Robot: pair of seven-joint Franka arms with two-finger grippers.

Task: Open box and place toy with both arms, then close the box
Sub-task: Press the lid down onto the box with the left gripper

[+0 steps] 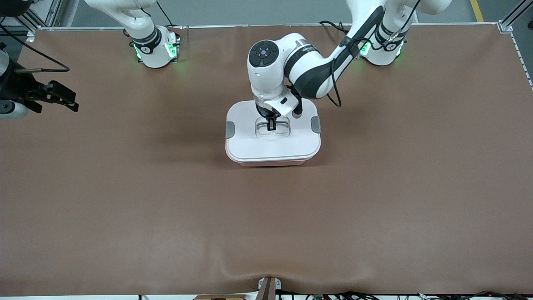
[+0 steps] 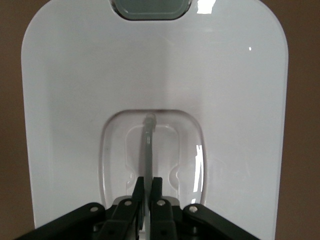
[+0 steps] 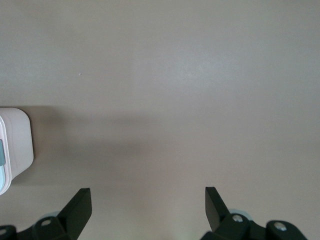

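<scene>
The pale pink box [image 1: 272, 160] stands mid-table with its white lid [image 1: 250, 146] on it and a grey clip [image 1: 230, 130] at each end. My left gripper [image 1: 271, 124] reaches down into the lid's recessed centre. In the left wrist view it [image 2: 148, 181] is shut on the thin grey handle bar [image 2: 149, 140], with the lid [image 2: 75, 100] spread beneath it. My right gripper [image 1: 68, 100] waits over bare table toward the right arm's end. Its fingers [image 3: 80, 205] stand wide apart with nothing between them, and a corner of the box [image 3: 17, 140] shows at the frame's edge. The toy is out of view.
A brown mat [image 1: 395, 187] covers the table. Both arm bases [image 1: 156, 50] stand along the edge farthest from the front camera. A small bracket [image 1: 267, 287] sits at the edge nearest that camera. The left arm's elbow [image 1: 308, 66] hangs above the box's farther side.
</scene>
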